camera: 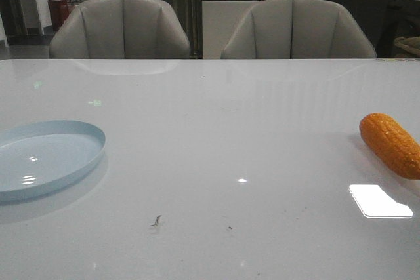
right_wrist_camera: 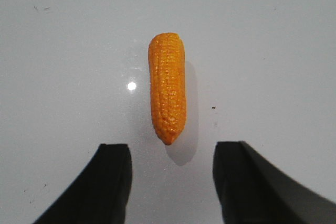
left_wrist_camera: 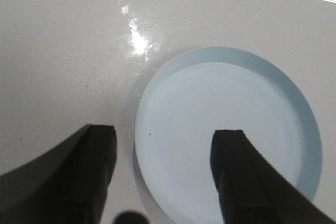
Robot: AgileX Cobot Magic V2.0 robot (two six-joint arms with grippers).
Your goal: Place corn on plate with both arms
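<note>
The orange corn (camera: 392, 144) lies on the white table at the right edge of the front view. The pale blue plate (camera: 46, 157) sits empty at the left edge. Neither arm shows in the front view. In the left wrist view the plate (left_wrist_camera: 231, 129) lies below my open, empty left gripper (left_wrist_camera: 169, 153), one finger over the plate and the other over the table beside its rim. In the right wrist view the corn (right_wrist_camera: 167, 87) lies lengthwise just ahead of my open, empty right gripper (right_wrist_camera: 173, 169), its tapered end pointing at the gap between the fingers.
Two grey chairs (camera: 121, 27) (camera: 298, 29) stand behind the table's far edge. A bright window reflection (camera: 379, 201) lies on the table (camera: 216, 136) in front of the corn. Small dark specks (camera: 156, 221) mark the near middle.
</note>
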